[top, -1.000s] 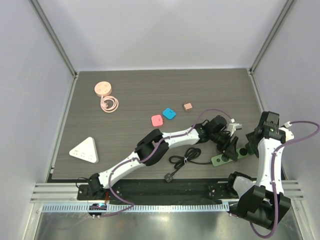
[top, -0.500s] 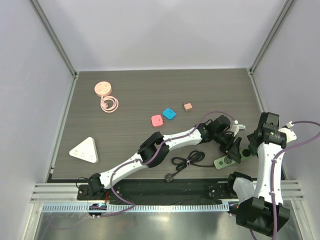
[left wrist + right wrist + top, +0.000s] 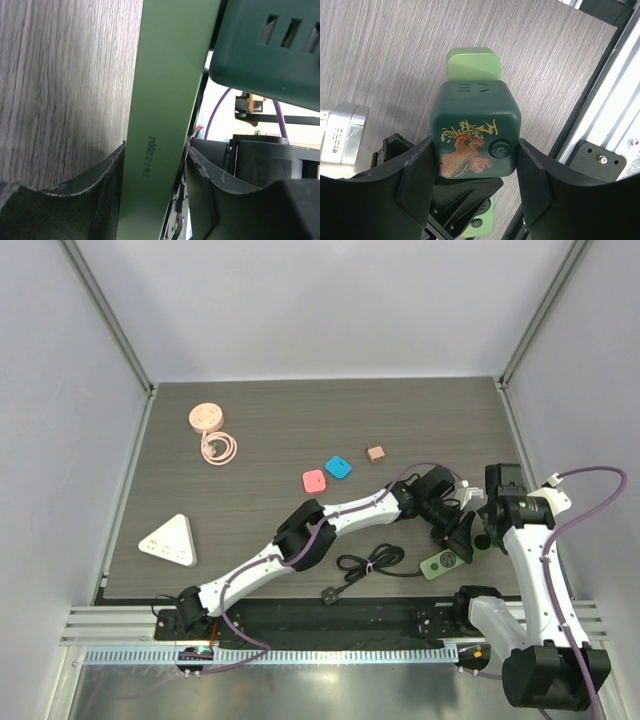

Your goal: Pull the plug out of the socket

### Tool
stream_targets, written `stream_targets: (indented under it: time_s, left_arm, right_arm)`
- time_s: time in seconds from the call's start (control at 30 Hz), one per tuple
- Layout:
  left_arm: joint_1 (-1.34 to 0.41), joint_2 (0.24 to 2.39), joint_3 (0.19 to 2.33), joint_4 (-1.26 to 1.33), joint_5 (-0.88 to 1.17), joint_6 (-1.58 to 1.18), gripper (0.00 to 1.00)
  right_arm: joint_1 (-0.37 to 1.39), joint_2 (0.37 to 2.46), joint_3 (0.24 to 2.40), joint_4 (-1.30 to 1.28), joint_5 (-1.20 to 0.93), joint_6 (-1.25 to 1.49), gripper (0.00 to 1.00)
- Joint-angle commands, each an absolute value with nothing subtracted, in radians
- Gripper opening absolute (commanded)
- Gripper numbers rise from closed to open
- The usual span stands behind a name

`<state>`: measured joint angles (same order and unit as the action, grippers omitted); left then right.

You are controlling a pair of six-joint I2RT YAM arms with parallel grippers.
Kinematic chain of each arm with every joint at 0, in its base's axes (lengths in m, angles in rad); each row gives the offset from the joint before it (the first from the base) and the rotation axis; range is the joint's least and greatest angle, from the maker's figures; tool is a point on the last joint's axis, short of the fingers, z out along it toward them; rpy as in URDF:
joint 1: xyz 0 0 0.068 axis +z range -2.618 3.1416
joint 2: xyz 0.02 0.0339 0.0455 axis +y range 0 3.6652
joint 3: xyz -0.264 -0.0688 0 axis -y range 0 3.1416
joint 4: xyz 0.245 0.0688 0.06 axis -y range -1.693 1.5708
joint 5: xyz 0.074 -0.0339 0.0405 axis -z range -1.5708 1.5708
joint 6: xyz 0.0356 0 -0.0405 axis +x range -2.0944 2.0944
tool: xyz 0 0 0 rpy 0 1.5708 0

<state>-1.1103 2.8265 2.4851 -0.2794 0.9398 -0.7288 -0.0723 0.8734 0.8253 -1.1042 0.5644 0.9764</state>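
Bench lot, entries ordered near to far, each placed by the socket [image 3: 438, 563]. Entry: black cord [image 3: 370, 563], loosely coiled just left of the socket, free end toward the front edge of the wood-grain bench [image 3: 250, 505]. Entry: the socket itself, a green power strip with round black outlets, at the bench's right front; its pale side carries a logo reading roughly "nVc", the finer characters after it illegible. Entry: left gripper [image 3: 152, 167], jaws clenched on the socket's outlet face and underside. Entry: plug [image 3: 470, 115], a dark green cube directly over the socket's end; whether seated or lifted cannot be told. Its face bears a red-and-gold dragon under illegible gold script and a round button with a power symbol; the top edge is embossed with bars and a chevron. Entry: right gripper [image 3: 475, 150], jaws grasping the plug by opposite sides. Entries beyond and left of the socket: pink square [image 3: 314, 480], blue square [image 3: 339, 467], small tan square [image 3: 376, 452]. Entry well left of the socket: white triangular unit [image 3: 168, 540]. Entries farthest from it: pink disc [image 3: 206, 417] with coiled pink cable [image 3: 219, 448].
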Motion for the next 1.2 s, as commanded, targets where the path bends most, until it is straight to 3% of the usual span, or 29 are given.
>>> stream_targets:
  time_s: [0.0, 0.2, 0.3, 0.47, 0.73, 0.9, 1.03, 1.13, 1.17]
  left_arm:
    - [-1.101, 2.885, 2.438, -0.399, 0.747, -0.698, 0.0]
    - [-1.094, 2.896, 2.427, -0.416, 0.738, -0.696, 0.0]
    - [-1.094, 2.884, 2.401, -0.416, 0.733, -0.687, 0.0]
    - [-1.095, 2.867, 2.393, -0.416, 0.738, -0.678, 0.0]
    - [-1.1, 2.832, 2.347, -0.381, 0.77, -0.676, 0.0]
    - [-1.092, 2.85, 2.376, -0.311, 0.824, -0.742, 0.0]
    - [-1.086, 2.888, 2.459, -0.4, 0.813, -0.724, 0.0]
    - [-1.08, 2.864, 2.408, -0.405, 0.795, -0.701, 0.0]
    - [-1.08, 2.85, 2.396, -0.405, 0.793, -0.696, 0.0]
  right_arm:
    - [-0.044, 0.896, 0.937, -1.152, 0.61, 0.996, 0.01]
    - [-0.058, 0.96, 1.13, -1.167, 0.626, 0.93, 0.01]
    - [-0.152, 0.986, 1.18, -1.166, 0.551, 0.879, 0.01]
    - [-0.333, 1.0, 1.131, -1.127, 0.436, 0.781, 0.01]
    - [-0.373, 1.022, 1.022, -1.109, 0.511, 0.796, 0.01]
    - [-0.185, 0.939, 0.911, -1.103, 0.583, 0.92, 0.01]
    - [0.139, 0.994, 0.867, -1.23, 0.678, 1.187, 0.01]
    - [0.117, 0.976, 0.902, -1.203, 0.693, 1.146, 0.01]
    - [0.015, 0.982, 0.92, -1.187, 0.665, 1.044, 0.01]
